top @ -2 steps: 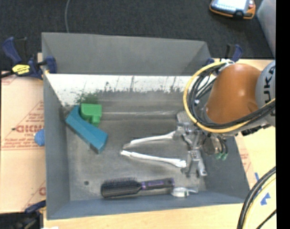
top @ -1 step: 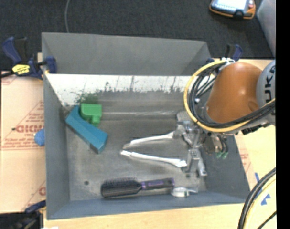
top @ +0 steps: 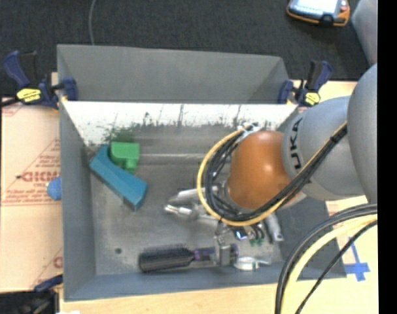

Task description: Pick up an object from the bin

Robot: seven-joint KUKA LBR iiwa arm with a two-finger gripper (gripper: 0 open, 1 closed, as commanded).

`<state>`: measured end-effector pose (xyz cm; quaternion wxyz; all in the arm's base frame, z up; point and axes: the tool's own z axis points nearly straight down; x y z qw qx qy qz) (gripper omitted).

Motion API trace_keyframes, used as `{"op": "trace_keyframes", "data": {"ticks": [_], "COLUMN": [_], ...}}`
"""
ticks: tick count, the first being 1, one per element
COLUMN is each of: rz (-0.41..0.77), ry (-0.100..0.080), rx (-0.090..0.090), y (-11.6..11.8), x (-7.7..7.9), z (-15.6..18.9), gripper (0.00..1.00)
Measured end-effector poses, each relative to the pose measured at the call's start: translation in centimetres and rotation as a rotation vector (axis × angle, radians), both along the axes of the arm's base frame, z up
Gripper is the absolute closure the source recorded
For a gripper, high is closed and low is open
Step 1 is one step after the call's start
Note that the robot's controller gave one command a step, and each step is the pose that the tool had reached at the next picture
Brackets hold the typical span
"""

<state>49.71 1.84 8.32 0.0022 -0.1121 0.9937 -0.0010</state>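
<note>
In the bin's (top: 77, 195) near right part, your pincer (top: 225, 244) sits low beneath the orange wrist cover (top: 254, 169), just over the handle end of a black hairbrush (top: 165, 259) lying along the near wall. You cannot tell whether it is open or closed. Nothing is seen lifted, so the pick looks not yet made. A silvery object (top: 180, 208) lies just left of the wrist, while the blue block (top: 120, 178) and green block (top: 125, 152) lie close together. The arm reaches in from the right, wrist pointing down.

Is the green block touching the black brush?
No, the green block sits upper left by the blue block, apart from the black brush.
</note>
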Motion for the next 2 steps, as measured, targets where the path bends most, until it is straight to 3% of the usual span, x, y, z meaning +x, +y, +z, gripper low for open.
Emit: {"op": "trace_keyframes", "data": {"ticks": [1, 2], "rz": [-0.020, -0.072], "ry": [-0.009, 0.004], "rx": [-0.001, 0.004], "y": [-1.3, 7.6], "x": [-1.4, -2.1], "z": [6.1, 1.7], "gripper": [0.00, 0.00]}}
